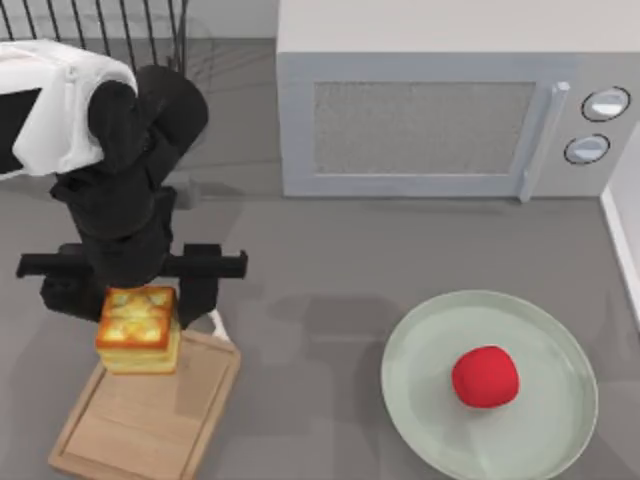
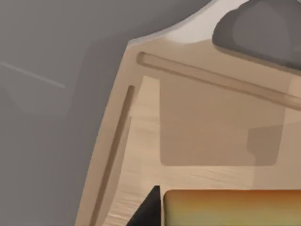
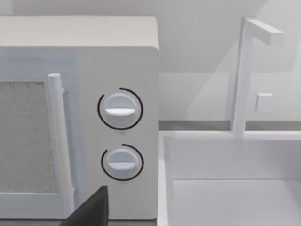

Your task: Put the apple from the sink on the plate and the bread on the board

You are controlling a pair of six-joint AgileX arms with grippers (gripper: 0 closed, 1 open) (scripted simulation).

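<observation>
The left gripper (image 1: 140, 305) hangs over the near-left part of the table, above the top end of the board (image 1: 130, 430), with its two dark fingers (image 1: 200, 285) set either side of the bread (image 1: 138, 330). The fingers are narrowed to the width of the slice and clamp it between them. The bread is upright with its toasted orange-yellow face upward, over the board's upper end near the white loop handle (image 1: 215, 322); whether it rests on the wood or sits just above it cannot be told. In the left wrist view the bread (image 2: 230, 207) shows as an orange-yellow edge above the light wood of the board (image 2: 141, 155), with a square shadow lying on the surface beyond it and the grooved border running along the edge. To the right, the plate (image 1: 560, 440) sits on the grey table (image 1: 320, 260) well apart from the board, and the apple (image 1: 485, 377) lies inside it, about at its middle. A microwave (image 1: 430, 110) stands at the back. The right wrist view looks at the microwave's two dials (image 3: 120, 109) and the white sink (image 3: 225, 188) beside it with its tap (image 3: 242, 75).
</observation>
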